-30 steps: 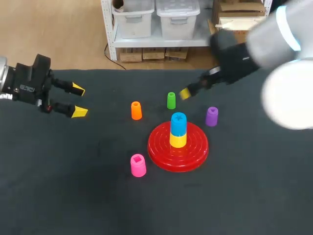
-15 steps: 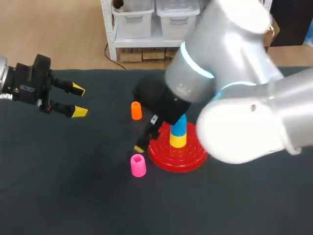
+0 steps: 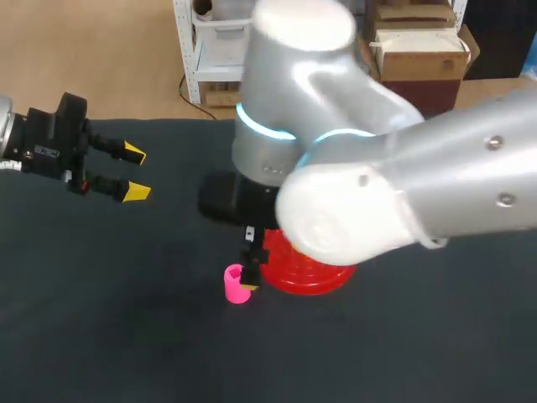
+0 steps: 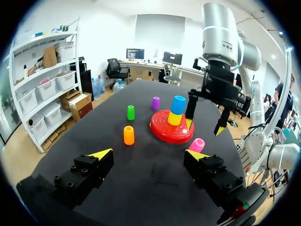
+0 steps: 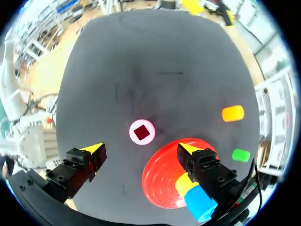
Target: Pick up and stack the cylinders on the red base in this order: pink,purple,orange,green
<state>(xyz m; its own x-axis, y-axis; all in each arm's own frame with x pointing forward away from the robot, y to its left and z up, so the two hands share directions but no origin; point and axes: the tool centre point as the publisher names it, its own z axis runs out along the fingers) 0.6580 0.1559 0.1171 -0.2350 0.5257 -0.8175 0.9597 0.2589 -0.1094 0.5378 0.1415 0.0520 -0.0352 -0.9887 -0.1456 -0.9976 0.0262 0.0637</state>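
**Grey arm swings over the red base and nears the pink cylinder**

Grey and bulky, the right arm [image 3: 352, 185] has made the one big move. A second ago its gripper was on the far side of the red base [image 3: 310, 277], near the green cylinder. It has since swept across the base and come down on the near side. The right gripper [image 5: 140, 149] is now moving in over the pink cylinder [image 5: 141, 132] with its fingers spread wide. One yellow tip stands on each side of the cylinder and neither touches it. The left gripper [image 3: 134, 173] has not stirred. It sits well away from the base, fingers apart and holding nothing.

I take this to mean the first pick is being lined up. Pink comes first in the order, nothing has been grasped yet, and the arm has to drop further before it can close.

The base is a ridged red disc on the black cloth of the table [image 3: 126, 336]. It already carries a yellow piece [image 4: 174, 118] with a blue piece [image 4: 178, 104] on top, so pink would go on the blue.

The pink cylinder stands upright just beside the base's rim, not on it. It is squat, with a rounded outline and a square hole in its top. Beyond the base wait the orange cylinder [image 4: 128, 135], the green cylinder [image 4: 130, 112] and the purple cylinder [image 4: 155, 102], all upright.
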